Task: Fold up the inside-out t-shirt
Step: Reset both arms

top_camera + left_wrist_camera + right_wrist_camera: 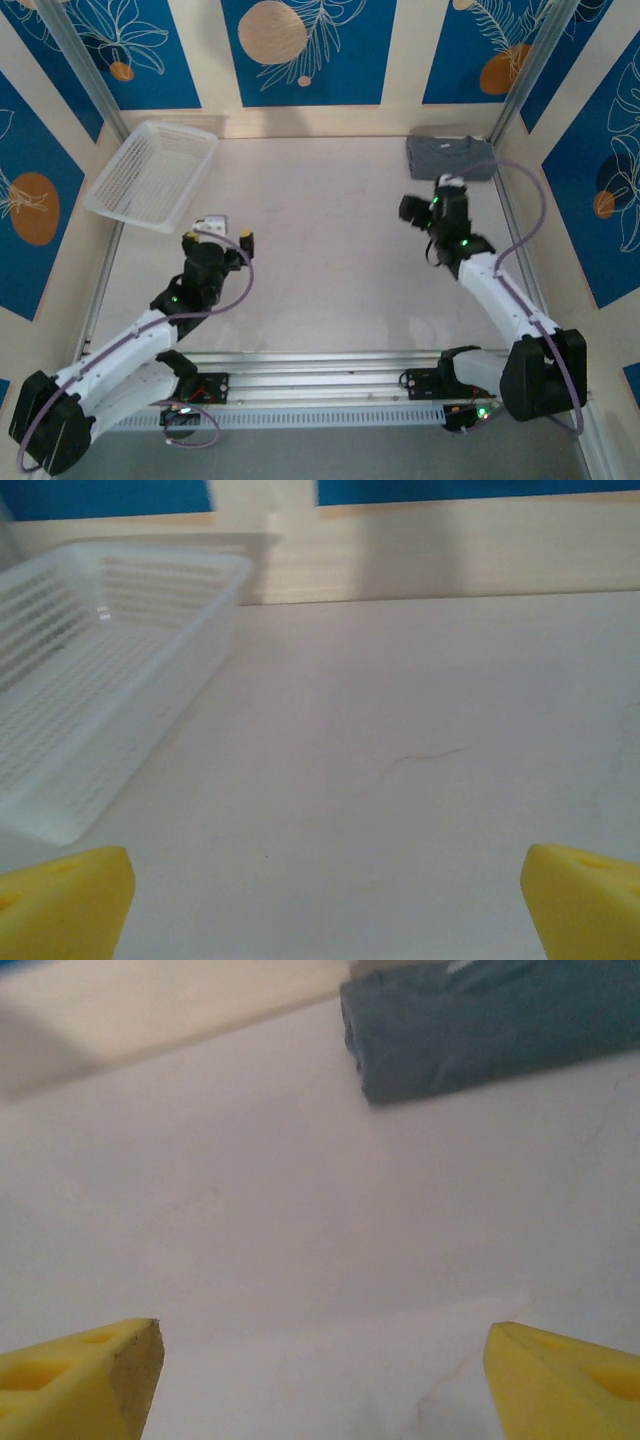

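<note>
One t-shirt point(450, 157) and one basket point(152, 175) lie on one table point(320, 270). There are two arms point(130, 345), each with one gripper: the left gripper point(218, 230) and the right gripper point(447, 186). Each shows two yellow fingertips point(65, 900), four in all.

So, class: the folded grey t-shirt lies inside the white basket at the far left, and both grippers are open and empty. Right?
Not quite: the t-shirt lies on the table in the far right corner, not inside the basket; the top external view shows it. The left gripper and right gripper are indeed open and empty.
</note>
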Robot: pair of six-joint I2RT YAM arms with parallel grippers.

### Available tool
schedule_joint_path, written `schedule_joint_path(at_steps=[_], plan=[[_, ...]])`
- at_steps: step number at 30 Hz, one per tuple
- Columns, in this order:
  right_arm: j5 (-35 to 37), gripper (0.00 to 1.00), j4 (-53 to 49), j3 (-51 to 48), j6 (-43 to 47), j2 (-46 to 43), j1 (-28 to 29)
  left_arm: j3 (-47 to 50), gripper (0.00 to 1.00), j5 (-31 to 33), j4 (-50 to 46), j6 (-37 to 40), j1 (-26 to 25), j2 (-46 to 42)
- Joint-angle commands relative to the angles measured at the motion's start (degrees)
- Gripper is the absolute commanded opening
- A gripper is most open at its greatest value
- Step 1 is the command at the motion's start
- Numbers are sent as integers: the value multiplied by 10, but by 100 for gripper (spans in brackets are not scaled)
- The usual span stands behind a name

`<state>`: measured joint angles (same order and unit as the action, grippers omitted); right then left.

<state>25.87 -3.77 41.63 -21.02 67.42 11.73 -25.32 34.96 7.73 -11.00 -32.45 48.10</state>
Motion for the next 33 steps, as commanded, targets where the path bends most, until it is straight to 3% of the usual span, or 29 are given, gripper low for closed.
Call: schedule_joint_path(at_steps=[1, 3, 6, 9, 11, 13, 14, 15, 20, 33], plan=[[100, 86, 146, -86, 93, 26, 4, 38, 99, 63, 21, 37, 26, -50], [69, 86, 198, -115, 110, 47, -8, 65, 99, 83, 38, 57, 48, -73], [-17, 87, 381, -166, 139, 109, -46, 105, 99, 70, 91, 81, 92, -66], [-95, 88, 452, -167, 153, 164, -80, 115, 99, 32, 147, 90, 138, 4], [-171, 89, 598, -215, 122, 210, -124, 113, 99, -11, 209, 98, 171, 78], [-184, 91, 539, -203, 117, 193, -134, 114, 99, -59, 306, 97, 204, 162], [-162, 100, 549, -198, 127, 205, -119, 111, 99, -87, 361, 97, 222, 216], [-137, 99, 508, -185, 138, 197, -105, 96, 99, -96, 382, 101, 230, 252], [-150, 99, 511, -184, 141, 196, -107, 32, 99, -231, 439, 123, 269, 409], [-148, 99, 514, -185, 147, 197, -102, 31, 99, -245, 415, 123, 271, 398]])
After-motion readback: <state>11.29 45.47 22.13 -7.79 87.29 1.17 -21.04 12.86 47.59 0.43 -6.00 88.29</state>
